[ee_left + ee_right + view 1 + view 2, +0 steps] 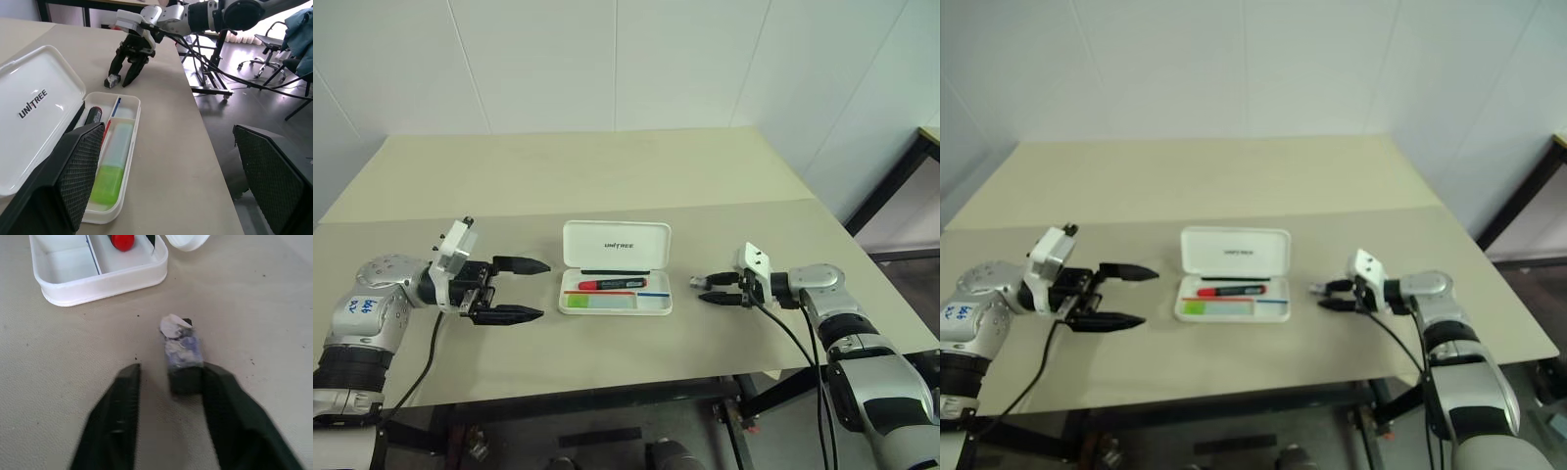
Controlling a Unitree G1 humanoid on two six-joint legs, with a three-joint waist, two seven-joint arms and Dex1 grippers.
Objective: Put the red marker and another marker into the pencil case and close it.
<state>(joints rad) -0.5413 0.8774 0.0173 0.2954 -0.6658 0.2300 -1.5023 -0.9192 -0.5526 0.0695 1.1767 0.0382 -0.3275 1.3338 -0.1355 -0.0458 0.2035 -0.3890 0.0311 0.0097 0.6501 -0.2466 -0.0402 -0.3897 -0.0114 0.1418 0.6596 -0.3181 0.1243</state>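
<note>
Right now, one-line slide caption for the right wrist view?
Right gripper closing around a small silvery block on the table, just short of the open pencil case holding the red marker.

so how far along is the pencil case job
Done: red marker lies in the open case. In hand: right claw is at a small block on the table beside the case. Left: closing the lid; left claw is open beside the case.

Silver-grey arms, black cables, white wrist blocks, left claw point(522, 290), right claw point(702, 290), 2 black fingers each
</note>
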